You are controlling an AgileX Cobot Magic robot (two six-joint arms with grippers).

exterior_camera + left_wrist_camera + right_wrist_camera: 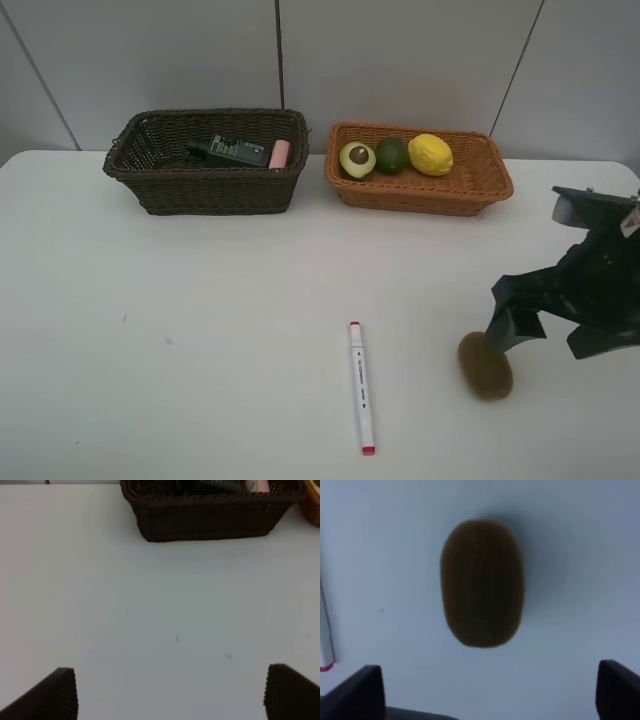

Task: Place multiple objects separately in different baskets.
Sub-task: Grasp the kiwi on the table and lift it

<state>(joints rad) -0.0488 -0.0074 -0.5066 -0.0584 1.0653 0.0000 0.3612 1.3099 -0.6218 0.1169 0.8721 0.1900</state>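
Across the white table (200, 330) I see both baskets at the far edge, near each other but apart. On the left is the dark brown basket (205, 185), the deeper one. On the right is the orange-tan basket (420, 190), which is shallower.

My right gripper (490, 697) hangs low over the near right part of the table with its jaws spread wide and gripping nothing. My left gripper (175, 695) is likewise wide apart and empty over bare table, facing the dark basket from well back.

The orange-tan basket holds three fruits in a row. The yellow lemon (431, 154) is on the right, the green lime (392, 154) is in the middle, and the halved avocado (357, 159) is on the left with its pit side showing.

The brown kiwi (482, 582) lies on the table just ahead of the right gripper, in line with the gap between its jaws. In the wrist view neither finger touches it.

The white marker (360, 385), which has pink-red ends, lies flat to the left of the kiwi and apart from it. The fine dark print along its barrel is too small for me to read.

In the dark basket a dark green bottle (235, 151) lies on its side with pale label marks I cannot make out. A pink bottle (280, 154) lies just beside it
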